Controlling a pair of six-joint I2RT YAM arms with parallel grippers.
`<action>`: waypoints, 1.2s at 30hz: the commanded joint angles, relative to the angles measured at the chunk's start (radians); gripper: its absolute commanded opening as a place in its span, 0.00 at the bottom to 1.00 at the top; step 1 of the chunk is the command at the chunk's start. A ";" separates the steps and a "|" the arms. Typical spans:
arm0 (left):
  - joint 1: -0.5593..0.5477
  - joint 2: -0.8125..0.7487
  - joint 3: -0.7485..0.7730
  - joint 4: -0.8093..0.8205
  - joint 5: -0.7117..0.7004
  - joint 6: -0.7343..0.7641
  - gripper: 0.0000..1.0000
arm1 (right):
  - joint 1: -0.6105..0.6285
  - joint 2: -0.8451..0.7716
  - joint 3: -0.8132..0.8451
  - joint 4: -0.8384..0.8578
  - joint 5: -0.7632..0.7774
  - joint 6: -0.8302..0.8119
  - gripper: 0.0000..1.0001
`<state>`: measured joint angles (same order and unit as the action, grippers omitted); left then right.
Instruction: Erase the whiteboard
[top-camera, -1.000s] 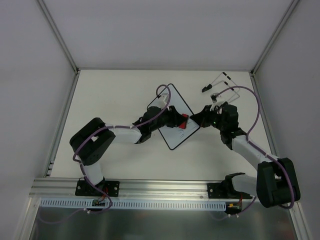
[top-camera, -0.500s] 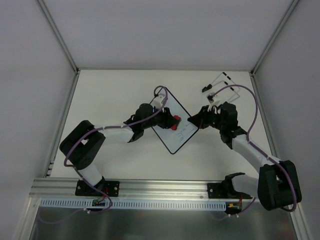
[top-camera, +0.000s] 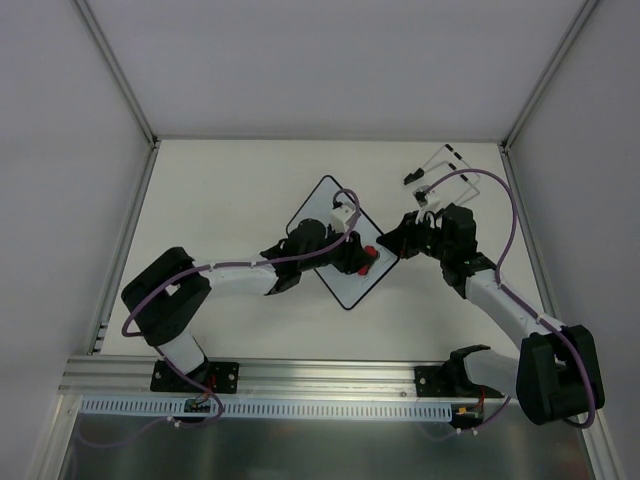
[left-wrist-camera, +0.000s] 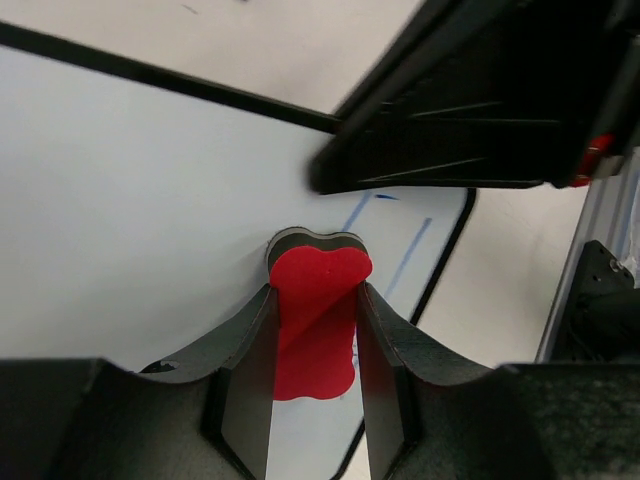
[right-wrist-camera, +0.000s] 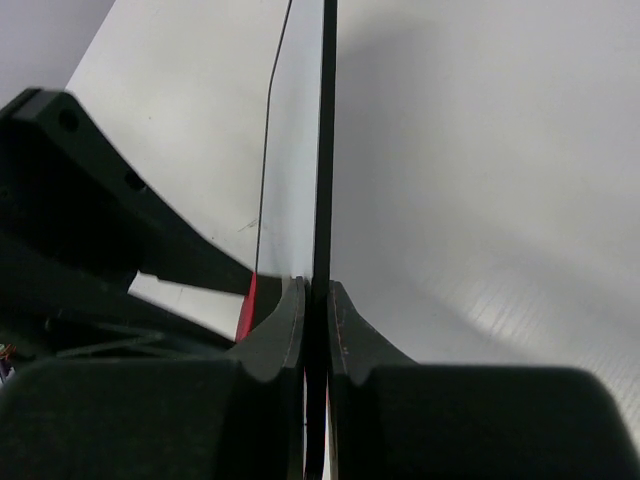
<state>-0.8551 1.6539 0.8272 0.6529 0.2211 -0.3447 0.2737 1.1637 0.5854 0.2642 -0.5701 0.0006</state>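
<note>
The top view showed the whiteboard (top-camera: 322, 205) near the middle of the desk (top-camera: 215, 190), turned like a diamond. The left wrist view showed the left tool (left-wrist-camera: 316, 292) squeezed tight on a red bone-shaped eraser (left-wrist-camera: 314, 335), with the eraser's end touching the board. That view also showed thin blue marker lines (left-wrist-camera: 408, 260) near one rounded corner. The right wrist view showed the right tool (right-wrist-camera: 318, 300) pinching the board's edge, its two fingers almost together with the edge between them. The desk was plain and pale. Around it stood white walls (top-camera: 320, 70), and a metal rail (top-camera: 330, 372) ran along the near side. The board was white and mostly clean, with a thin black rim (left-wrist-camera: 150, 75).
</note>
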 joint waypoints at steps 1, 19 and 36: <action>-0.082 0.023 0.058 -0.047 -0.078 0.033 0.00 | 0.025 -0.025 0.036 -0.014 -0.073 -0.073 0.00; -0.121 0.057 0.144 -0.127 -0.190 0.046 0.00 | 0.027 -0.039 0.031 -0.014 -0.060 -0.073 0.00; -0.119 -0.029 -0.203 -0.039 -0.215 0.015 0.00 | 0.028 -0.024 0.047 -0.013 -0.057 -0.082 0.00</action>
<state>-0.9756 1.6089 0.6762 0.6476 0.0570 -0.3294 0.2741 1.1580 0.5987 0.2573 -0.5671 -0.0185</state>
